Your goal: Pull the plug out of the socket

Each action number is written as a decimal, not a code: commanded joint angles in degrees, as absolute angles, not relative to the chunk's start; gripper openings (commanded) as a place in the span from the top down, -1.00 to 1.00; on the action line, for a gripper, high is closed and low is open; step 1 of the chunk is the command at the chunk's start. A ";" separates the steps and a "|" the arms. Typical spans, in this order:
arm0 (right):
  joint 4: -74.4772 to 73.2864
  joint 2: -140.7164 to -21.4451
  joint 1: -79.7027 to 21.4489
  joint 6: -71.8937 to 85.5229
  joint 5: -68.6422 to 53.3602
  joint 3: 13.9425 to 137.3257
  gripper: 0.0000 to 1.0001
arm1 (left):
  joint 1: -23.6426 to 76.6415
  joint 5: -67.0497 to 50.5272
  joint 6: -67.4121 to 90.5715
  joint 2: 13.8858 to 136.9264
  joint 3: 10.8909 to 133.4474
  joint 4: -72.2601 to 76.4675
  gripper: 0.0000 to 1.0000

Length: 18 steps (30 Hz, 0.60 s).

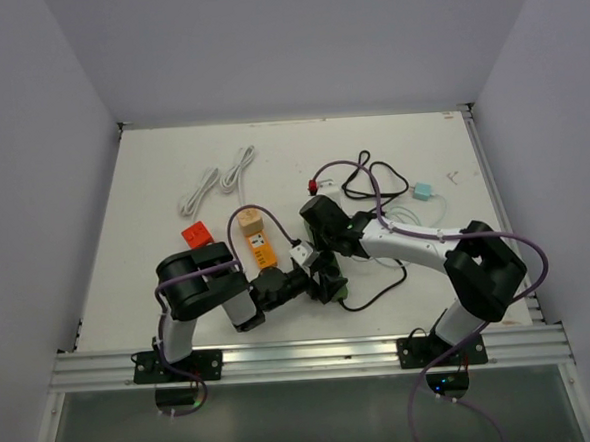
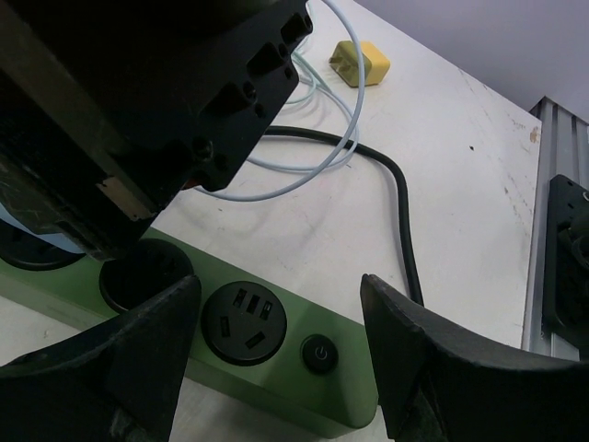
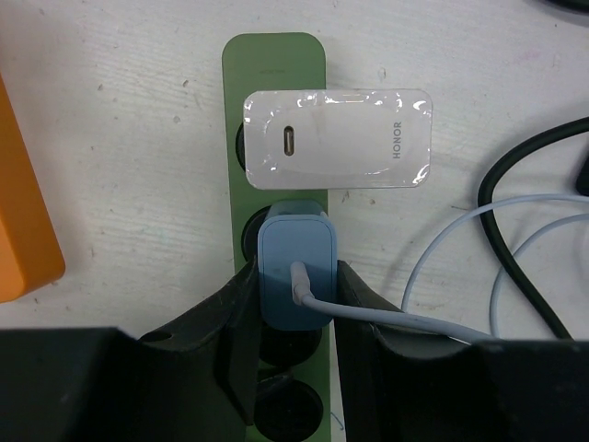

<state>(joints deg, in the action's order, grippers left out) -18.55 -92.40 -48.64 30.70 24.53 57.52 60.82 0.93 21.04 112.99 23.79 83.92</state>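
Overhead, top view: the left arm [image 1: 201, 287] and right arm [image 1: 406, 239] meet over the near middle of the table [image 1: 163, 199]. Only a sliver of the green power strip [image 1: 344, 294] shows beneath them. The right arm's white camera [image 1: 299, 253] sits just beside the right wrist, with an orange block [image 1: 264, 248] to its left. Loose white cords [image 1: 217, 181] lie well back.

Left wrist view: the left gripper [image 2: 281, 304] has its fingers [image 2: 147, 350] spread wide, holding nothing. The end of the strip lies between and below them, an empty socket [image 2: 244, 333] and a power button [image 2: 319, 354] facing up. I cannot tell if either finger touches the strip. The right arm's black housing fills the upper left. A black cable [image 2: 402, 198] curves past, and a yellow-looking adapter [image 2: 361, 63] lies farther off.

Right wrist view: the right gripper [image 3: 294, 308] is clamped on the blue plug [image 3: 296, 267], one finger on each side. The plug sits in the strip's second socket, not pulled free, directly below the white charger. A pale cable [image 3: 442, 239] leaves its face and runs right.
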 commanded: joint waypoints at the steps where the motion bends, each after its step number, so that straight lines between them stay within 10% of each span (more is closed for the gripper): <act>1: -19.24 -90.01 -50.19 31.12 25.66 61.17 1.00 | 60.38 3.78 23.81 115.75 23.03 78.93 -0.50; 18: -7.20 -83.93 -39.11 37.09 4.92 47.90 1.00 | 60.38 5.27 28.04 116.98 21.27 79.45 -0.50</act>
